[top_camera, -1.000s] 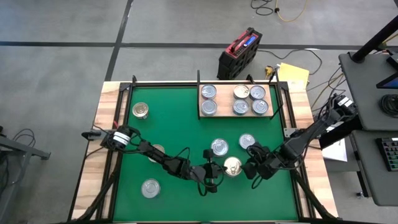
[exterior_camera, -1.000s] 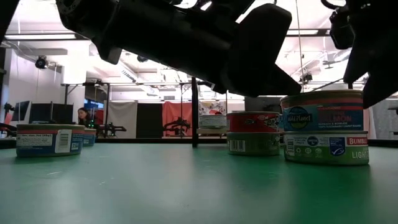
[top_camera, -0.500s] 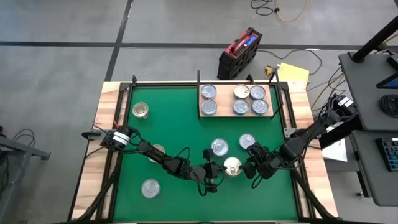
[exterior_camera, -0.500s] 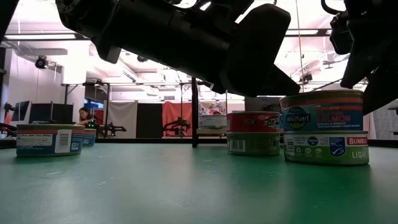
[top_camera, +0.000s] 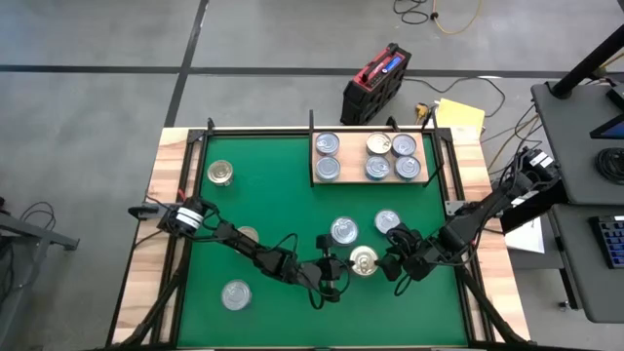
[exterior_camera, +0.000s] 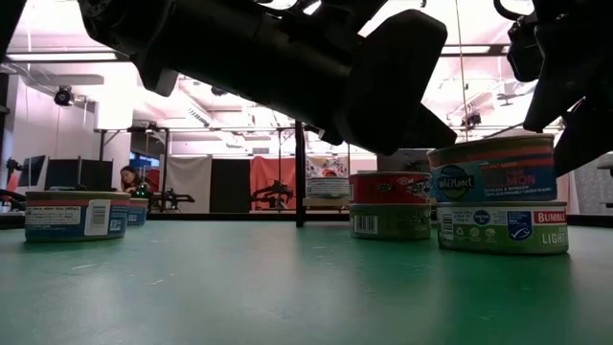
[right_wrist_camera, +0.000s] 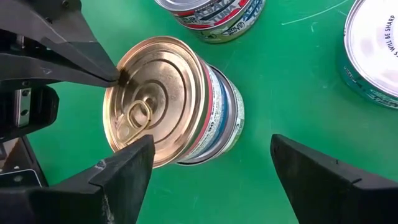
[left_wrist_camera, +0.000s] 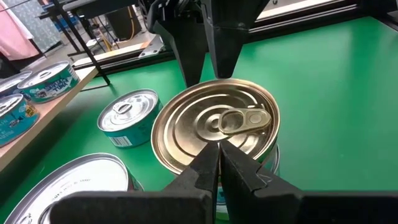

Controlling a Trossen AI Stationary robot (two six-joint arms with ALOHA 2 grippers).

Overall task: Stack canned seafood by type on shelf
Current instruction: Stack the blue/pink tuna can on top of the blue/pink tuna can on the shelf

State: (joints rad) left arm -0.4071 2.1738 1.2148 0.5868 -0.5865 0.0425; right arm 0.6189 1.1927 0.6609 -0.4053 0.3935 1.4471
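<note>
Near the front middle of the green mat (top_camera: 263, 185), a gold-lidded tin (top_camera: 364, 260) is seen standing on top of a second tin; in the low view this pair shows as a two-high stack (exterior_camera: 498, 196). The left claw (top_camera: 336, 268) is clenched with nothing held, its tips resting against the gold lid's edge on the left side, as the left wrist view shows with the joined fingertips (left_wrist_camera: 219, 163) set on the lid (left_wrist_camera: 216, 127). The right claw (top_camera: 393, 265) is released, its fingers spread wide at the right side of the stack without being seen to touch it; in the right wrist view one finger (right_wrist_camera: 121, 171) lies beside the gold lid and the other is well apart across the mat.

Just behind the stack, two silver-lidded tins are placed on the mat: one (top_camera: 343, 230) to the left and one (top_camera: 387, 221) to the right. Another silver-lidded tin (top_camera: 235, 294) lies near the front left, a gold-lidded one (top_camera: 220, 174) sits at the far left, and one more tin (top_camera: 247, 235) is partly hidden under the left arm.

At the far edge of the desk (top_camera: 166, 156), the shelf (top_camera: 349, 168) of pale wood is laid flat on the mat, with six tins set on it: two at its left end (top_camera: 327, 144) and four at its right, one of them gold-lidded (top_camera: 378, 143).
</note>
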